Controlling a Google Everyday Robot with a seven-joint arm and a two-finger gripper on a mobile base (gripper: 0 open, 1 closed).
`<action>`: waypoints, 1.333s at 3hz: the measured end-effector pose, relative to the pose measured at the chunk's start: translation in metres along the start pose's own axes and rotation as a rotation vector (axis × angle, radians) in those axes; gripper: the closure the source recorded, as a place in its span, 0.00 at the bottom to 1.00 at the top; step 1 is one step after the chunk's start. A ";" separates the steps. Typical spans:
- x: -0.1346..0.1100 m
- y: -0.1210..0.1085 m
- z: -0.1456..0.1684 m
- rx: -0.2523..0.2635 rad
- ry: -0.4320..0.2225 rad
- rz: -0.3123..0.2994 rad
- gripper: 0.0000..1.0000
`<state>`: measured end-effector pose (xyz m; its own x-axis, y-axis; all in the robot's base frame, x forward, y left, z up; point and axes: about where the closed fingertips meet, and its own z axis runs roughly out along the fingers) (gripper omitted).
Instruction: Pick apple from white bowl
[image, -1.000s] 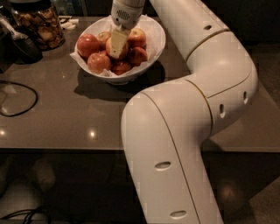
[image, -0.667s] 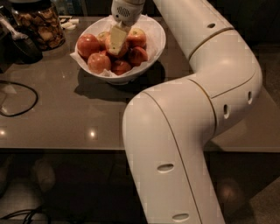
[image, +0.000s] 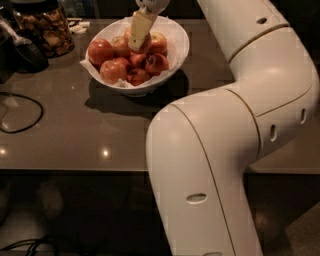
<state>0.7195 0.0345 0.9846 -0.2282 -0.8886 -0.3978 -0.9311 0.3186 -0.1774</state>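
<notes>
Far left of the end effector, at the tabletop's (image: 75, 145) back edge: glass jar of brown snacks (image: 47, 30). It stands well apart from the work and is no part of the task. Nearer the camera, also left of the end effector, a black cable loop (image: 31, 122) lies flat on the tabletop, outside the reach path.

Just left of and below the end effector: white bowl (image: 181, 47), upright, with crinkled paper lining (image: 86, 64) poking over its left rim. It is heaped with apples. A large deep-red apple (image: 100, 50) sits at the left, with smaller red ones in front. The heap leaves little side room, which likely explains the approach from above instead of from the side.

End effector (image: 136, 44): pale and angled steeply down, with its tip in the bowl's rear centre, at the top layer of fruit. It is closed, pinching an apple.

The apple (image: 124, 38): in the white bowl, largely hidden behind the end effector. Only red-orange edges show on both sides. I judge this to be the target because the tool is closed on it, though a yellow-tinged apple (image: 158, 42) just to the right is also close.

Right of the end effector: the white arm (image: 260, 100) arches back over the tabletop's right side and folds down toward the camera. This posture probably keeps the wrist above the bowl's rim.

Judgement: lift phase. The apple is not yet out of the bowl. Risk: neighbouring apples getting nudged.
</notes>
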 end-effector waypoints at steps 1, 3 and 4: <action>-0.002 -0.002 -0.019 0.016 -0.031 0.003 1.00; -0.011 0.013 -0.055 -0.047 -0.186 -0.001 1.00; -0.018 0.022 -0.069 -0.075 -0.247 -0.017 1.00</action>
<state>0.6836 0.0345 1.0503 -0.1443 -0.7831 -0.6049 -0.9548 0.2708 -0.1228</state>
